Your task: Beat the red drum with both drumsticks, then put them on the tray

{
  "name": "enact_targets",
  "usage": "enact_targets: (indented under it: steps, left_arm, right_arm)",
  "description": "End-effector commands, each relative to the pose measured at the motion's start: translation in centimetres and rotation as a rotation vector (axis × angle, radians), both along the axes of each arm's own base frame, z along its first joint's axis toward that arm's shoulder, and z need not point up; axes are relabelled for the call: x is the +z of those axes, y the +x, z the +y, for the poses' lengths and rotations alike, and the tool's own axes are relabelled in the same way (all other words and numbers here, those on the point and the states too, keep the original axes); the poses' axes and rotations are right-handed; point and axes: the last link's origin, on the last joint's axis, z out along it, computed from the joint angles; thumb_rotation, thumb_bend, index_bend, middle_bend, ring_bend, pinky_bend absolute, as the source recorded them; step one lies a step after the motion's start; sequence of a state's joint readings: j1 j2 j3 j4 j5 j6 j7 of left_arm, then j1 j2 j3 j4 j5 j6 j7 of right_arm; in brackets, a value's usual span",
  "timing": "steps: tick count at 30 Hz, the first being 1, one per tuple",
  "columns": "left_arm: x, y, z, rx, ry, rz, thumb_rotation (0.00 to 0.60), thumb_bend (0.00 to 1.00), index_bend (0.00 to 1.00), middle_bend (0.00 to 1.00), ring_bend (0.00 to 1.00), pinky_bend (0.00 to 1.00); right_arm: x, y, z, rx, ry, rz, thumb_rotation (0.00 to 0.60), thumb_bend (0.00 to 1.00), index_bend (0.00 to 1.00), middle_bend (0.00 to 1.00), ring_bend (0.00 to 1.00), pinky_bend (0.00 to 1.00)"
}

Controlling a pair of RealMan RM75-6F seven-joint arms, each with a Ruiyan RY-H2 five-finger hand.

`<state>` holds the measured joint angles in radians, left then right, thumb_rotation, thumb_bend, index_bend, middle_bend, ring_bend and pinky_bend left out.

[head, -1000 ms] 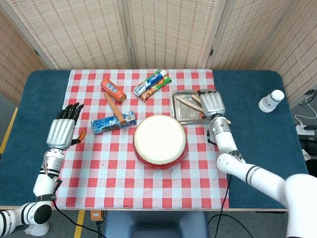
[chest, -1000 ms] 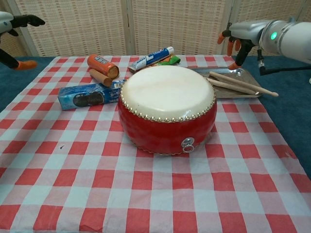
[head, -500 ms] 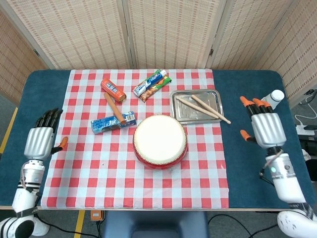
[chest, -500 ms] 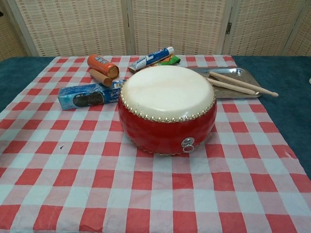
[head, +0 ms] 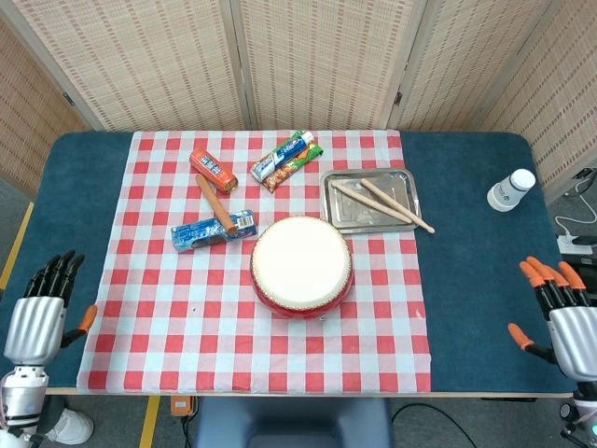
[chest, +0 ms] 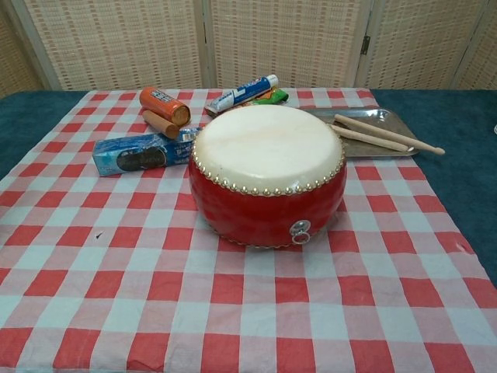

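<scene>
The red drum [head: 301, 264] [chest: 268, 175] with its pale skin sits mid-table on the checked cloth. Behind it to the right, two wooden drumsticks [head: 381, 202] [chest: 380, 134] lie across the metal tray [head: 338, 217] [chest: 392, 118], one tip poking over the tray's right edge. My left hand [head: 37, 317] hangs at the table's near-left corner, fingers spread, holding nothing. At the near-right corner my right hand [head: 564, 317] is likewise empty with fingers apart. Neither hand shows in the chest view.
An orange tube [head: 213, 169], a wooden roller [head: 215, 203] and a blue biscuit pack [head: 213, 231] lie left of the drum. A toothpaste tube and a green snack packet sit behind it. A white bottle [head: 510, 189] lies on the blue table at far right.
Both hands have drawn back from the cloth to the near corners of the table, left hand leftward, right hand away from the tray. The drumsticks stay on the tray.
</scene>
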<state>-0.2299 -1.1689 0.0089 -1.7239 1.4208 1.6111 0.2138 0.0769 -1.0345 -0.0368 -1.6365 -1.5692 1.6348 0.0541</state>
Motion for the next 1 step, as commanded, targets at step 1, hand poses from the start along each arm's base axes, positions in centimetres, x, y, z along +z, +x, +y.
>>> enact_targets:
  steps: [1]
  left_arm:
    - [-0.08,-0.19,-1.12,0.006,-0.007,0.007,0.6,0.37,0.04,0.0,0.0,0.14]
  right_arm:
    - [-0.26,-0.19,0.98,-0.012,0.0,-0.01,0.6,0.19,0.0,0.0,0.0,0.0]
